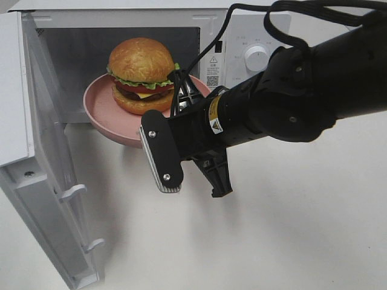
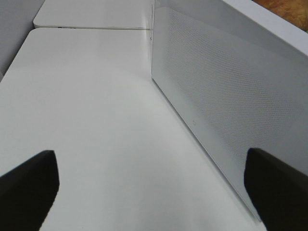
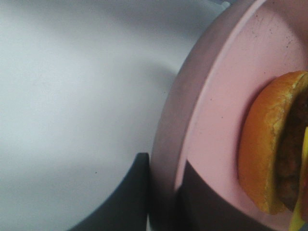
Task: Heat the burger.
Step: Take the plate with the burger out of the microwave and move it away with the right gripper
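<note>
So the burger (image 1: 141,75) sits on the pink plate (image 1: 100,112), upper left of frame at the open microwave (image 1: 251,36) mouth. Right gripper (image 3: 163,202) pinches the plate's rim; left gripper (image 2: 149,192) gapes wide over bare table (image 2: 96,120).

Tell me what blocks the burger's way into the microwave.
Nothing visible. The microwave door stands open, and the burger on its pink plate, rim pinched by the right gripper, is at the cavity mouth.
</note>
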{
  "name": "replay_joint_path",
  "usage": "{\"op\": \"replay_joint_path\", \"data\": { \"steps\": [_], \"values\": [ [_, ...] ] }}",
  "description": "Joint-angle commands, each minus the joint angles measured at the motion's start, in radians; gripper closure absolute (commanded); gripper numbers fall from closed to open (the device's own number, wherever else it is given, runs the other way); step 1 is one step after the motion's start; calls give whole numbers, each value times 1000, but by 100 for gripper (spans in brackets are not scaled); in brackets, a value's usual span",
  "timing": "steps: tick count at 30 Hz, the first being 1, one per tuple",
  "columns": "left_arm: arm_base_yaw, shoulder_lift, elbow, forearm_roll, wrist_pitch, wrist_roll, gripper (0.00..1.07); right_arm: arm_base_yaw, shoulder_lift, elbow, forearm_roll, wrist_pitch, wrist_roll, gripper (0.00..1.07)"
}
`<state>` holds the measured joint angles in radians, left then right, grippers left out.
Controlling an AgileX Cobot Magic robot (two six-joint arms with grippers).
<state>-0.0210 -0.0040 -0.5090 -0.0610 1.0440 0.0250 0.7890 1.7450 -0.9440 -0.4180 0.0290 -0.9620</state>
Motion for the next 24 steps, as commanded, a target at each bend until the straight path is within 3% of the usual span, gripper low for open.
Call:
{"op": "replay_joint_path", "data": {
  "steps": [1, 24],
  "values": [
    [5, -18, 4, -4, -8, -3, 6, 4, -70, 37, -15, -67, 2, 107],
    [5, -18, 4, -4, -8, -3, 6, 4, -343, 268, -16, 66, 27, 107]
  ]
}}
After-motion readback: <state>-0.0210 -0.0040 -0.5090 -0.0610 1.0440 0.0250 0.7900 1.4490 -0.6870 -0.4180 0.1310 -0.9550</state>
